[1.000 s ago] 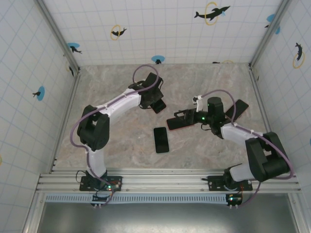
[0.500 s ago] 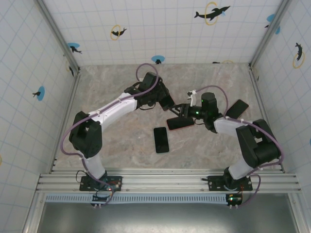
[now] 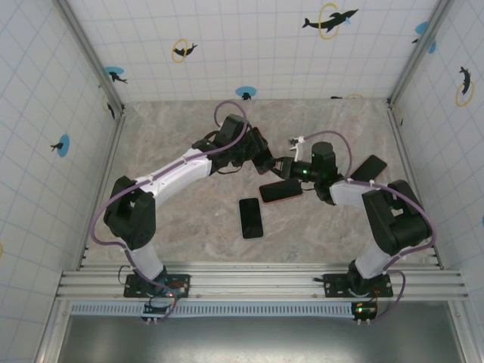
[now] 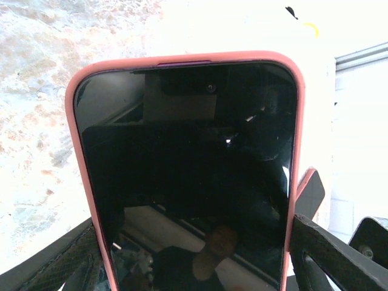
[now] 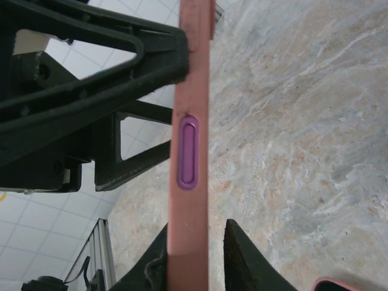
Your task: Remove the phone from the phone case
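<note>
The dark-screened phone sits inside its salmon-pink case, which has a purple side button.

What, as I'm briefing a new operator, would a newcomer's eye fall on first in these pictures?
First, the black-screened phone in a salmon-pink rubbery case, held off the marble-patterned table near its middle by the left gripper, with the right gripper straddling its edge by the purple oval side button. Then the bare flat black phone lying on the table just in front of them, beside a second pink-cased phone.
</note>
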`<control>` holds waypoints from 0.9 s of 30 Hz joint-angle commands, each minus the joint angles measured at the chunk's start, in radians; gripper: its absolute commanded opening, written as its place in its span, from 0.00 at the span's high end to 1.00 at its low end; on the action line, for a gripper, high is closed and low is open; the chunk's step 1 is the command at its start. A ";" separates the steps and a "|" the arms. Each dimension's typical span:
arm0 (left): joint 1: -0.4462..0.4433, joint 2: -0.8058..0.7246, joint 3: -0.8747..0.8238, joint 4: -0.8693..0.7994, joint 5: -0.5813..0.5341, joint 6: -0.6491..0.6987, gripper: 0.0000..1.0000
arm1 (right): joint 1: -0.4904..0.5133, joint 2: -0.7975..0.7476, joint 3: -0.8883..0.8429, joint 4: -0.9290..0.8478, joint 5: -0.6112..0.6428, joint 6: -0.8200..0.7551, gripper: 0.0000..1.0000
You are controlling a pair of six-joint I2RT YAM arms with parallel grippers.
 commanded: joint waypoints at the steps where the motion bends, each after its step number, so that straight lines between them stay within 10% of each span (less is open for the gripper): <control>1: -0.006 -0.050 -0.002 0.060 0.023 0.037 0.49 | 0.009 0.005 0.048 0.056 -0.013 0.009 0.80; 13: 0.010 -0.067 -0.008 0.094 0.043 0.084 0.03 | 0.003 -0.053 0.048 0.057 -0.004 0.060 0.90; 27: 0.133 -0.123 -0.129 0.442 0.310 0.022 0.12 | -0.053 -0.105 -0.053 0.485 -0.024 0.562 0.90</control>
